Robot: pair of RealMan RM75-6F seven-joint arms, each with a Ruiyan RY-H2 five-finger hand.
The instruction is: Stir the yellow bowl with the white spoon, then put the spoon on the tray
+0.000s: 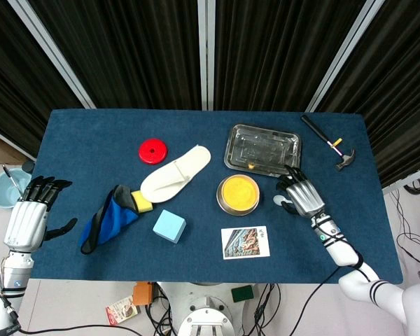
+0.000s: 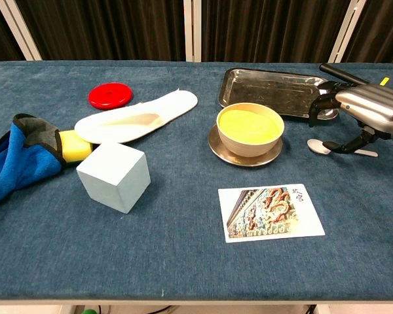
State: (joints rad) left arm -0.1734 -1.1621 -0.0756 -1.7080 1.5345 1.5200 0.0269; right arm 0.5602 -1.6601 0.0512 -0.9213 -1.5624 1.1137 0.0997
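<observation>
The yellow bowl [image 1: 239,194] [image 2: 249,127] stands on a saucer mid-table, in front of the metal tray [image 1: 262,150] [image 2: 275,88]. My right hand [image 1: 302,194] [image 2: 363,114] hovers just right of the bowl and holds the white spoon [image 2: 318,146] [image 1: 278,200] by its handle between thumb and fingers. The spoon's scoop points left toward the bowl, a short way from its rim and on the cloth. My left hand [image 1: 26,220] hangs off the table's left edge with its fingers spread, holding nothing.
A hammer [image 1: 329,143] lies at the back right. A postcard [image 2: 270,211] lies in front of the bowl. On the left half are a white slipper [image 1: 176,173], a red disc [image 1: 152,150], a light-blue cube [image 2: 113,175], a yellow sponge [image 2: 74,145] and a blue cloth [image 1: 109,219].
</observation>
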